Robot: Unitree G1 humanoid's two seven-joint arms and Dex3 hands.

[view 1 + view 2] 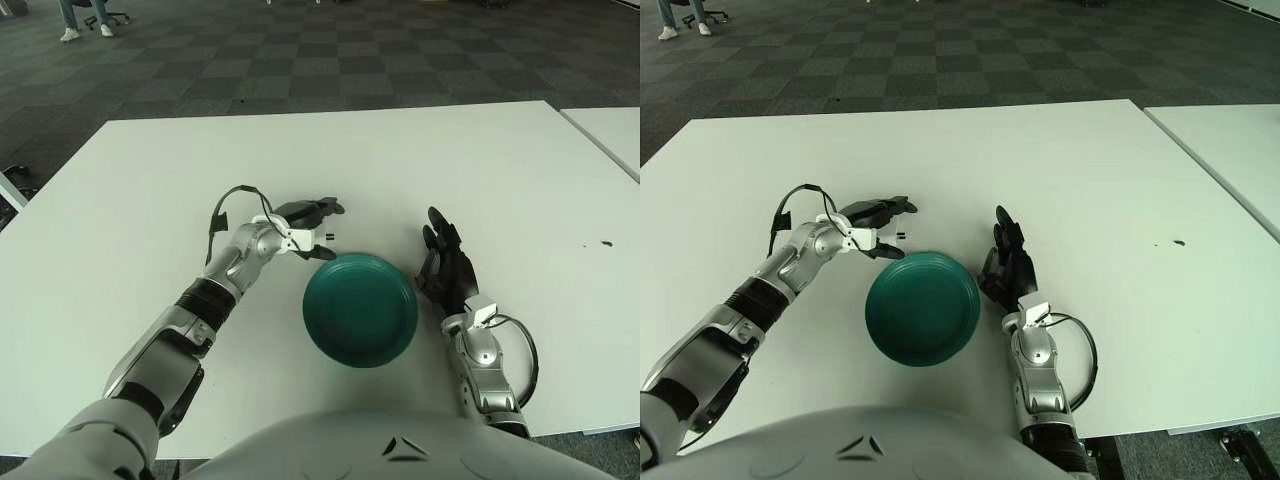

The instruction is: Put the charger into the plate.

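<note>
White table (120,200) filling most of the view, second white table (610,135) just beside it at right, small dark marks (603,242) near the right edge, dark checkered carpet (300,50) beyond, office chair (105,15) and someone's legs (70,20) far left

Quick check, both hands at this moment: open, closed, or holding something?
Left hand: open by the white charger, just beyond the green plate.
Right hand: open, holding nothing, beside the plate.

An office or lab: grey checkered carpet tiles (330,50), white worktop (480,170), a rolling chair (105,15) far left.
</note>
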